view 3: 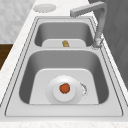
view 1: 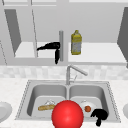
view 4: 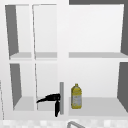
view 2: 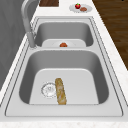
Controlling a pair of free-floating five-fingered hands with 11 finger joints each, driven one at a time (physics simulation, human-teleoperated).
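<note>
The left hand (view 1: pixel 51 46) is open just left of the cabinet door handle (view 1: pixel 61 45) beside a yellow bottle (view 1: pixel 76 42), while the right hand (view 1: pixel 100 115) (fingers curled, holding nothing) is hovering over the sink's front rim (view 1: pixel 110 119).

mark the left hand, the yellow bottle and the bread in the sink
left hand (view 4: pixel 51 97): upper view, on its palm, by the cabinet handle.
yellow bottle (view 1: pixel 76 44): front view, on its label.
bread (view 2: pixel 60 91): left side view, mid-loaf.
</note>
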